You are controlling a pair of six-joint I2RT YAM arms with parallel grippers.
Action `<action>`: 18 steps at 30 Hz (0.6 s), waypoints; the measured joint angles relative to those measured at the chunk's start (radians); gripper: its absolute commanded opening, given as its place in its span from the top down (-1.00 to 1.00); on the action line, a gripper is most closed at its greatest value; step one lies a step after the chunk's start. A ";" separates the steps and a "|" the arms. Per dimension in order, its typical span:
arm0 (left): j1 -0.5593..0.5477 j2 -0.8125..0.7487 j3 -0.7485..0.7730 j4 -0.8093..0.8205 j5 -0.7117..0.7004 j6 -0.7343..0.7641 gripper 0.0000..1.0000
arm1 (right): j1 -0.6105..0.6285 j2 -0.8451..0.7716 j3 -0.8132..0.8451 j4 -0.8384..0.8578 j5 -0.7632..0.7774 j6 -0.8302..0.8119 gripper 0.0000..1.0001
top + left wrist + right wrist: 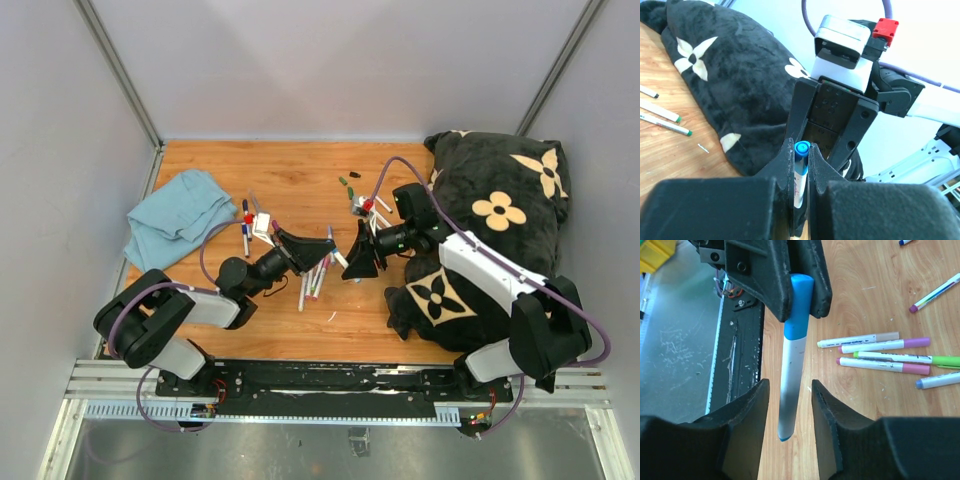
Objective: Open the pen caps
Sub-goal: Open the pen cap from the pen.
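My left gripper is shut on a white marker with a blue cap. It grips the marker at the cap end and holds it above the table. The white barrel points into my right gripper, which is open, with a finger on either side of the barrel and a gap on both sides. In the top view the two grippers meet at mid-table, left and right. Several capped markers lie on the wood. Small loose caps lie farther back.
A black cushion with cream flowers fills the right side and lies under my right arm. A blue cloth lies at the back left. More markers lie beside it. Uncapped pens lie near the cushion.
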 measured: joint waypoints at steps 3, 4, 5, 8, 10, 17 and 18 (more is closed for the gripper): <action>-0.001 -0.004 0.000 0.003 -0.010 -0.012 0.99 | 0.001 0.000 -0.005 0.036 -0.006 0.039 0.71; -0.001 -0.004 0.000 0.004 -0.012 -0.015 0.99 | 0.002 0.000 -0.006 0.045 -0.006 0.049 0.87; -0.001 -0.004 0.000 0.005 -0.014 -0.017 0.99 | 0.002 0.000 -0.006 0.053 -0.006 0.055 0.97; -0.002 -0.004 -0.001 0.009 -0.023 -0.019 1.00 | 0.002 0.001 -0.006 0.058 0.003 0.081 0.99; 0.002 -0.008 -0.002 0.007 -0.030 -0.015 0.99 | 0.002 0.002 -0.005 0.060 0.005 0.082 0.99; 0.171 -0.012 0.037 0.011 -0.043 -0.082 1.00 | 0.001 0.032 0.007 0.097 0.011 0.087 0.99; 0.228 -0.002 0.062 0.010 -0.063 -0.102 1.00 | 0.002 0.037 0.007 0.092 0.004 0.087 0.99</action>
